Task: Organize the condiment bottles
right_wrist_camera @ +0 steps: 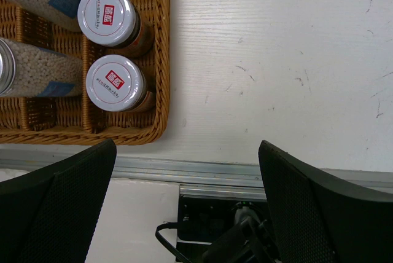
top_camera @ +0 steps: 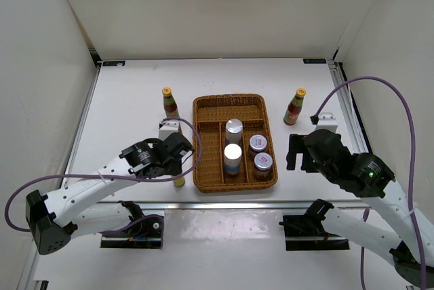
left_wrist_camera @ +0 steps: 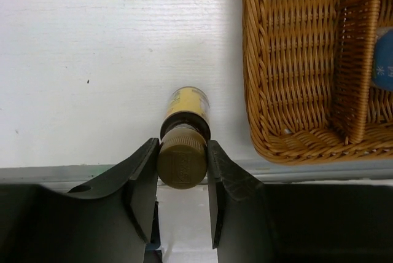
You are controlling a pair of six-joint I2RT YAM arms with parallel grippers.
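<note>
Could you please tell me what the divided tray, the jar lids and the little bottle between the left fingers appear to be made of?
Divided tray: woven wicker or rattan, glossy tan strands interlaced. Jar lids: probably metal, silvery sheen under a printed red logo. Little bottle: seemingly dark glass, yellow label, matte brown cap, perhaps plastic.

left sauce bottle (top_camera: pixel 169 102): upright, yellow cap, red-green label, just off the tray (top_camera: pixel 201 168)'s far-left corner.
right sauce bottle (top_camera: pixel 294 106): same look, upright, standing clear to the tray's right.
tall jars: silver lids, upright in the middle compartment, far jar (top_camera: pixel 234 131), near jar (top_camera: pixel 232 158).
short jars: red-marked lids, right compartment, back jar (right_wrist_camera: pixel 106 16), front jar (right_wrist_camera: pixel 115 82).
brown bottle (left_wrist_camera: pixel 187 103): yellow label, and it's pinched at the cap by the left gripper (left_wrist_camera: pixel 182 149)!
</note>
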